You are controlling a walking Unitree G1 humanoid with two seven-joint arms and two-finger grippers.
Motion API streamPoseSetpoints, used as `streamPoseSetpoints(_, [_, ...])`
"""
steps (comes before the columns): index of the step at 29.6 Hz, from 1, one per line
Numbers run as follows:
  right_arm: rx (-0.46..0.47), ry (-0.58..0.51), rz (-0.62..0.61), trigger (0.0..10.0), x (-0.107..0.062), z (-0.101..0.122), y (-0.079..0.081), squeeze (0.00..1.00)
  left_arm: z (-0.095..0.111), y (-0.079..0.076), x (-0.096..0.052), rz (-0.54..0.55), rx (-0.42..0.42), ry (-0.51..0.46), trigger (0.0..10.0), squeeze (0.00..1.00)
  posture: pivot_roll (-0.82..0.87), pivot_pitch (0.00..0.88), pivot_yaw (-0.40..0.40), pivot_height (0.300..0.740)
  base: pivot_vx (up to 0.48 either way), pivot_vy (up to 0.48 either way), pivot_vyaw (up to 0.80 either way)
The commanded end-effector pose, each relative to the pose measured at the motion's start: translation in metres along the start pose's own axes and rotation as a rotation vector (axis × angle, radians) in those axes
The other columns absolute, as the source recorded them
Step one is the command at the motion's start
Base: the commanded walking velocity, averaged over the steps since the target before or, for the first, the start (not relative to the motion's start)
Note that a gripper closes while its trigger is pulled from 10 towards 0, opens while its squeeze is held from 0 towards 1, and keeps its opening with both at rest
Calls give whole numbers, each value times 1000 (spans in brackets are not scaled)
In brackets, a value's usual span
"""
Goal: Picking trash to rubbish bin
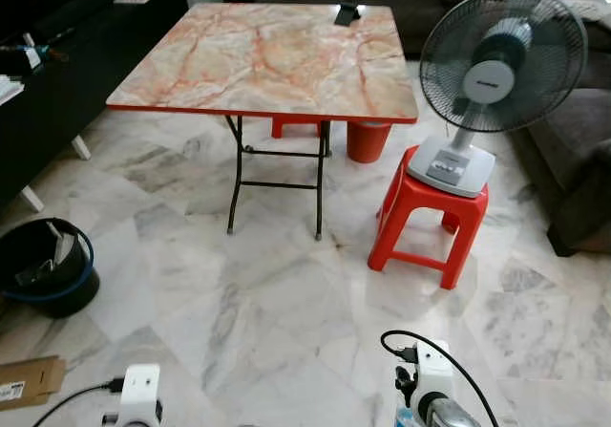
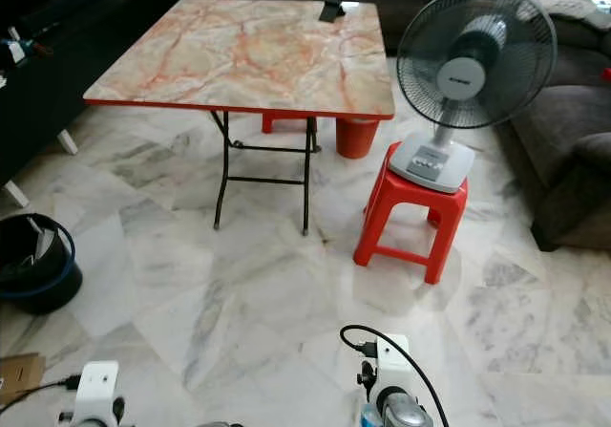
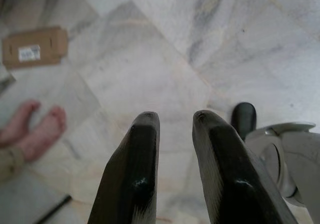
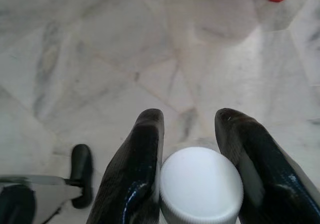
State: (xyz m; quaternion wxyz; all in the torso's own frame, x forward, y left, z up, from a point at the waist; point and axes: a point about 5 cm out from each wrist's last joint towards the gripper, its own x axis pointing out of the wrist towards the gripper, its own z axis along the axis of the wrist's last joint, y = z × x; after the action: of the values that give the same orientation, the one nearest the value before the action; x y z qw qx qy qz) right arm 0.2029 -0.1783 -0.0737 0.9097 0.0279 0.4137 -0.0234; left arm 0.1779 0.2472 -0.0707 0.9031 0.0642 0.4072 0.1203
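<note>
The robot is standing on a pale grey-veined marble tile floor (image 1: 286, 331), facing a square folding table with a pink-and-orange marble-patterned top (image 1: 277, 59). Its right gripper (image 4: 189, 129) is hanging low over the floor, its two long black fingers (image 4: 137, 169) clamping a container with a round white ribbed cap (image 4: 201, 186) between them; the cap is touching both fingers, and the body below it is hidden in the wrist view. The left gripper (image 3: 175, 126) is also hanging over the floor, its fingers standing slightly apart with nothing between them. A round black rubbish bin with a blue rim (image 1: 43, 265) is sitting on the floor well off to the robot's left, near a black cabinet (image 1: 57, 74). A flat brown cardboard box with a white label (image 3: 35, 47) is lying on the tiles nearer the robot. A person's bare feet (image 3: 32, 129) are showing beside the left gripper. To the right of the table, a grey electric fan (image 1: 496, 74) is standing on a red plastic stool (image 1: 430, 217).
</note>
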Motion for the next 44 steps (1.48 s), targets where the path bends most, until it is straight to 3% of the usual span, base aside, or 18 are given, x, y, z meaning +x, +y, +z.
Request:
streamPoseSetpoints(1, [-8, 71, 14, 10000, -3, -17, 5, 0, -10, 1, -2, 13, -6, 34, 10000, 0, 117, 83, -5, 740, 0, 0, 775])
streamPoseSetpoints(7, [-13, 66, 18, 10000, -1, -12, 6, 0, -9, -1, -2, 12, -10, 29, 10000, 0, 118, 77, -6, 740, 0, 0, 716])
streamPoseSetpoints(34, [-27, 68, 42, 10000, 0, -10, 12, 0, -5, 2, -1, 33, -11, 26, 10000, 0, 124, 80, 6, 740, 0, 0, 116])
streamPoseSetpoints(44, [-5, 59, 55, 10000, 0, -10, 17, 0, -7, 6, -1, 43, -1, 38, 10000, 0, 129, 84, 9, 740, 290, 0, 472])
